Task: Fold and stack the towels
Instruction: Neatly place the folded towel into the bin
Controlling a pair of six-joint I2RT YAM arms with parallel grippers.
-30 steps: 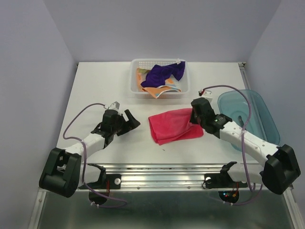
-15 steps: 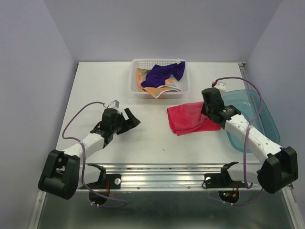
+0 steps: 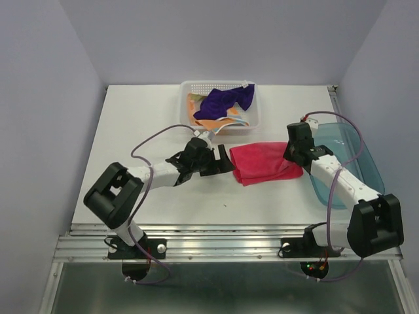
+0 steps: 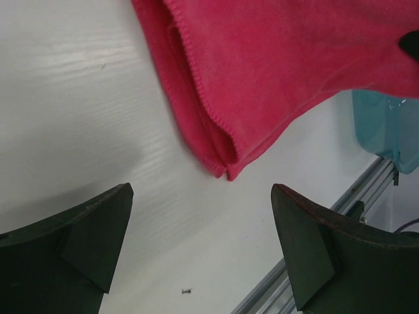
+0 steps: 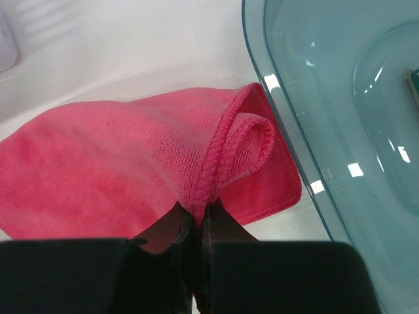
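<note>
A robotics lab test cell, not a home: a bare white surface (image 3: 144, 124) is boxed in by plain lavender-grey walls (image 3: 46, 98) on the left, right and far sides. Two robot arms (image 3: 157, 174) are bolted to an aluminium rail (image 3: 222, 242) at the near edge, with purple cables (image 3: 160, 131) looping loose. The props are few: a pink towel (image 3: 262, 162), a white basket (image 3: 186, 116) and a teal tray (image 3: 357, 154).

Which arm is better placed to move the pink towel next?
Right. The right gripper is shut on the pink towel, beside the teal tray; the left gripper is open, holding nothing.
</note>
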